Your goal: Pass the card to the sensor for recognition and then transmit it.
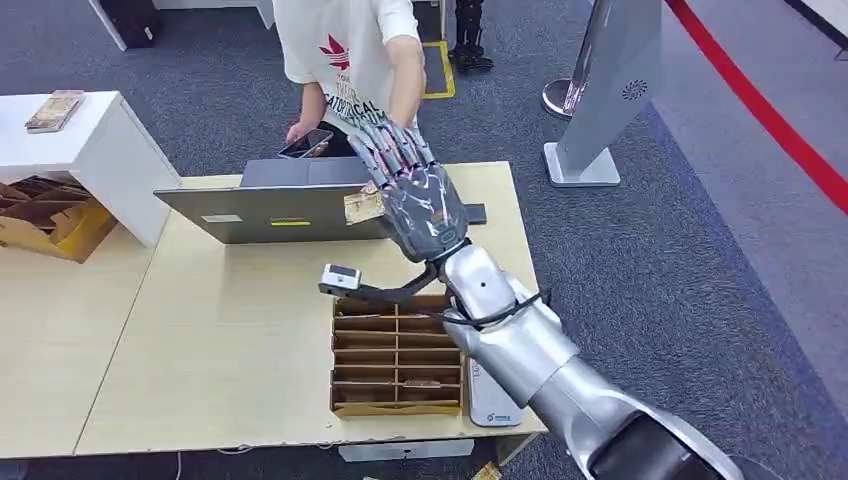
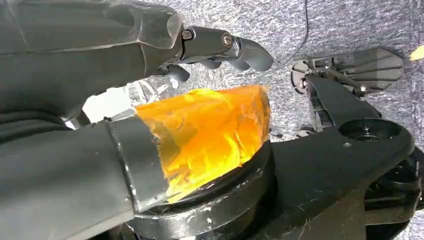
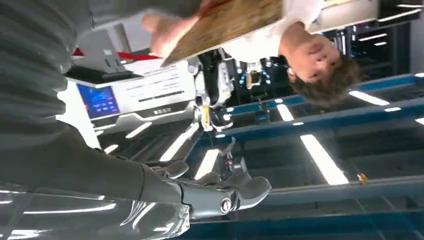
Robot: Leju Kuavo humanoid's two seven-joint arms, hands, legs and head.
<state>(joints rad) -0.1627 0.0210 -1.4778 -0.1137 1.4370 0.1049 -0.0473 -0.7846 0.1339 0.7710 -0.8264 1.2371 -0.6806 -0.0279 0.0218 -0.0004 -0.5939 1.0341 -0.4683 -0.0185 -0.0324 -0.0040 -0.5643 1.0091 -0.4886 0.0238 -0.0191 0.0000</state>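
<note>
Person's white T-shirt (image 1: 340,50) carries a red trefoil logo and dark lettering, too small to read. Card (image 1: 362,205) is tan, cardboard-like, small print illegible; right robot hand (image 1: 415,195) pinches it by thumb, other fingers extended, above the grey laptop (image 1: 270,212) at 12 o'clock on the pale wooden tabletop (image 1: 220,330). Person's hand (image 1: 400,100) holds it. Brown compartmented cardboard tray (image 1: 395,352) sits at 5 o'clock, white sensor device (image 1: 492,405) just beside it at 3 o'clock. Left robot hand (image 2: 150,75) hangs over grey carpet, fingers extended, orange tape on thumb; grip state can't tell.
</note>
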